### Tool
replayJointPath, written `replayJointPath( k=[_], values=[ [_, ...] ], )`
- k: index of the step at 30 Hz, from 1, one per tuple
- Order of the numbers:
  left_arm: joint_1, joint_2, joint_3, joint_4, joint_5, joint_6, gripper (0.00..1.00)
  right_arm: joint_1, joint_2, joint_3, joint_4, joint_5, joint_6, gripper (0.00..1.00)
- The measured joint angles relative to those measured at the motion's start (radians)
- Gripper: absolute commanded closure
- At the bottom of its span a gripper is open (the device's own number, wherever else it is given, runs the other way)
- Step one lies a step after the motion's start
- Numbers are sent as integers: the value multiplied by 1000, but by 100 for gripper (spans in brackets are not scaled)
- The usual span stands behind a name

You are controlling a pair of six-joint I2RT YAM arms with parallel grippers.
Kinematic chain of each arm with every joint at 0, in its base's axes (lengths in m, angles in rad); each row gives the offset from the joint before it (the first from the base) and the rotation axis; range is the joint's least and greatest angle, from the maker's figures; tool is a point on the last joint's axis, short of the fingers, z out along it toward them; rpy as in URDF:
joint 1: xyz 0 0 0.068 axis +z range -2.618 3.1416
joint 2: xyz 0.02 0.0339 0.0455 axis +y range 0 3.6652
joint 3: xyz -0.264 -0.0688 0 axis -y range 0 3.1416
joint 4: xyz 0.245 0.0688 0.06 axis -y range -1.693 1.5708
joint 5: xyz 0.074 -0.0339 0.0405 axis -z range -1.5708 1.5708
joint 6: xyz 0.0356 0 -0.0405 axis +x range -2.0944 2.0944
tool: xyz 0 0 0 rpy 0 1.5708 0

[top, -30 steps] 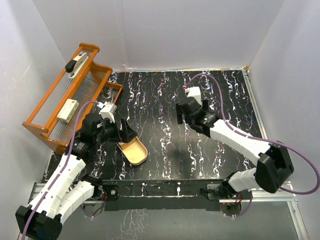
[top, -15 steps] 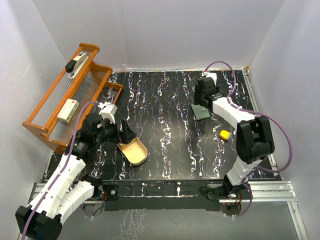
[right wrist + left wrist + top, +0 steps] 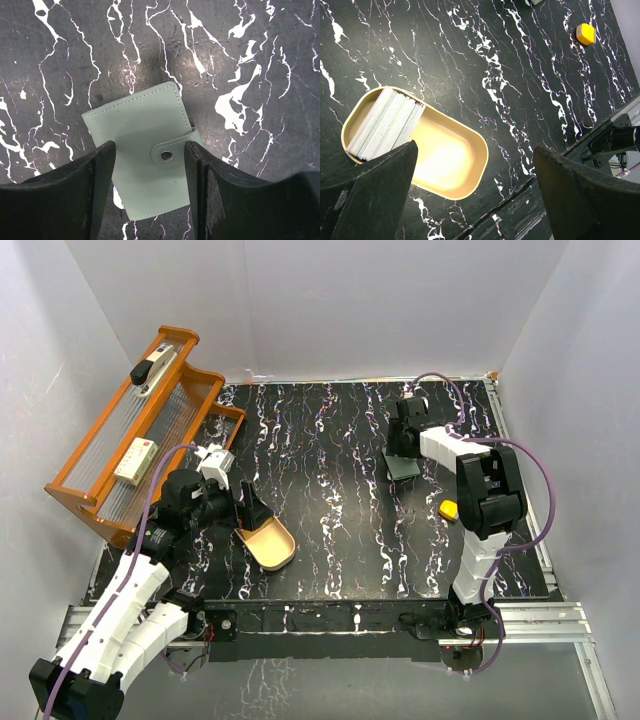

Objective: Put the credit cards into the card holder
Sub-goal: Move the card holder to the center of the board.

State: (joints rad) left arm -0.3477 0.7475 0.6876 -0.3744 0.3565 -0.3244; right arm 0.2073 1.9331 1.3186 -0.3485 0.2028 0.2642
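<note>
Right wrist view: right gripper [image 3: 150, 147], jaws apart, is hovering over the snapped-shut card holder [image 3: 142, 150] lying on the table [image 3: 260, 60]; cards [image 3: 385, 122] are sitting stacked in the dish [image 3: 465, 172] under the wide-open left gripper [image 3: 475, 150]. Nothing is going in yet.

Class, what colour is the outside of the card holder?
The card holder is pale mint green; the right wrist view shows it best.
</note>
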Motion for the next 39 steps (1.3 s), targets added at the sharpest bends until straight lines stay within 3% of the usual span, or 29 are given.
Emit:
replayJointPath(
  k=[9, 20, 39],
  values=[
    [0, 2, 0, -1, 2, 3, 4, -6, -3, -35, 18, -42, 12, 51],
    [0, -8, 0, 0, -3, 3, 4, 29, -119, -176, 1, -50, 40, 53],
    [0, 2, 0, 0, -15, 3, 3, 339, -294, -340, -96, -108, 163, 54]
  ],
)
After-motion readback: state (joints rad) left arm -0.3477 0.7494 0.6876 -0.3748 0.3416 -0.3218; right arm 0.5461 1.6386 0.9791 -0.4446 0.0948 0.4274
